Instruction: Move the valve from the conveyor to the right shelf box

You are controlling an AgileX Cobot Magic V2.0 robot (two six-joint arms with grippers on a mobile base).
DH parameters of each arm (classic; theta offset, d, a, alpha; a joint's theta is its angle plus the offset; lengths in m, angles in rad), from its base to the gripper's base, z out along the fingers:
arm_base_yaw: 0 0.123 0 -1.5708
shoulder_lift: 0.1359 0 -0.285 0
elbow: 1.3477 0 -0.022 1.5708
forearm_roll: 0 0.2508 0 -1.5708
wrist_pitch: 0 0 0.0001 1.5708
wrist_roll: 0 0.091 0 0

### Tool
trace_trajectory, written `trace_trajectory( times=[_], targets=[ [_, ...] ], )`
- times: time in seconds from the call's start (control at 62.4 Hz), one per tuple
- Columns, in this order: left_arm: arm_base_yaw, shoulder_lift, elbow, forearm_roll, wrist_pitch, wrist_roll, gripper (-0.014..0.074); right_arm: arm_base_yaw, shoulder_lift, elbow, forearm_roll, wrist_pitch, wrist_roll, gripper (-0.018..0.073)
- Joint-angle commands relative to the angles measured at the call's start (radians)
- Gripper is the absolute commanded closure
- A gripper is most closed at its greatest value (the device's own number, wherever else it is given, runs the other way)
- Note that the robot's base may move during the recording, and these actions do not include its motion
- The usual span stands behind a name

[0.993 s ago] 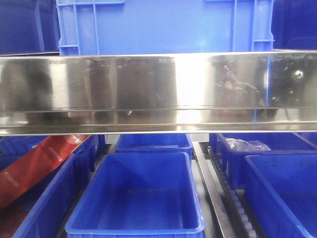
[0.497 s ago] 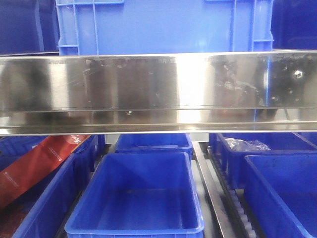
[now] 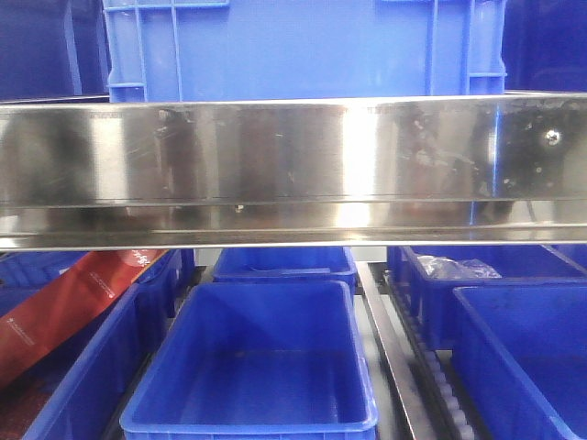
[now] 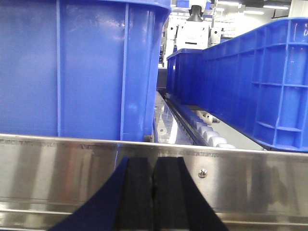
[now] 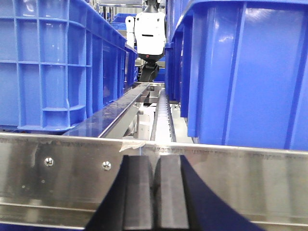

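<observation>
I face the right shelf (image 3: 293, 174), a rack of shiny steel beams with blue bins. An empty blue bin (image 3: 261, 362) sits below the beam at centre. The valve and the conveyor are out of view. My left gripper (image 4: 153, 166) is shut and empty, its black pads pressed together in front of a steel beam (image 4: 57, 168). My right gripper (image 5: 153, 166) is also shut and empty in front of a steel beam (image 5: 250, 178). Neither gripper shows in the front view.
A large blue crate (image 3: 303, 46) stands on the upper level. Lower bins sit left and right; the left one holds a red packet (image 3: 64, 307), a back right bin (image 3: 459, 275) holds a clear bag. Roller tracks (image 4: 207, 132) run between bins. A white robot (image 5: 149, 31) stands beyond.
Only the bright reflection on the steel beam has drifted slightly to the right; the bins and the view are otherwise the same.
</observation>
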Motion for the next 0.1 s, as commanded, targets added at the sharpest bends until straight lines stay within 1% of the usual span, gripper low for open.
trace_trajectory(
  times=[0.0,0.08],
  targets=[
    [0.004,-0.005,-0.001,0.003,-0.010,-0.007,0.0707,-0.007,-0.009,0.000,-0.004,-0.021,-0.001,0.0727],
    [0.004,-0.005,-0.001,0.003,-0.010,-0.007,0.0707,-0.007,-0.009,0.000,-0.004,-0.021,-0.001,0.0727]
  ],
)
